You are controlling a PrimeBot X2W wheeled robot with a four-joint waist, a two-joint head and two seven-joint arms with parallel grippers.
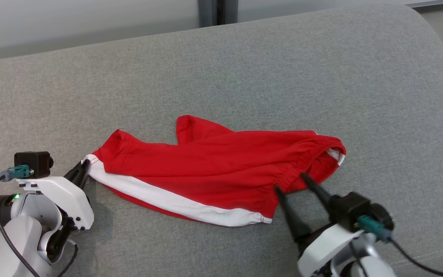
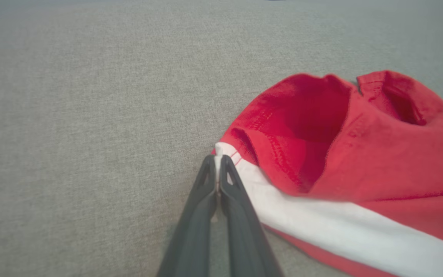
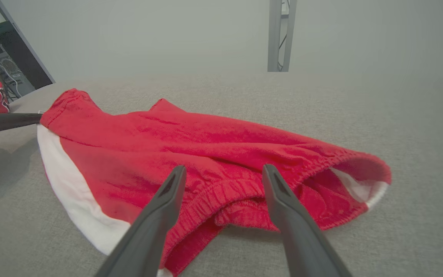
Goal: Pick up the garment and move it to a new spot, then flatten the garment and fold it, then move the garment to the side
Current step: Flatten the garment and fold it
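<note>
Grey woven upholstery is stretching across the whole head view, with a pale wall running behind it along the top edge. The garment, a pair of red shorts, is lying crumpled just below the centre of that frame, its white stripe trailing along the lower edge and its elastic waistband facing right.

At the lower left, the left end effector is pinching the white corner of a leg hem. In the left wrist view, the left end effector is pressing its two dark fingers together with a sliver of white cloth caught between the tips, and the garment is gaping open at the right of the frame.

At the lower right, the right end effector is standing wide open and gripping nothing, its fingertips reaching the waistband. In the right wrist view, the right end effector is framing the gathered elastic between its spread fingers, the garment is lying across the middle, and a metal post is rising at the top.
</note>
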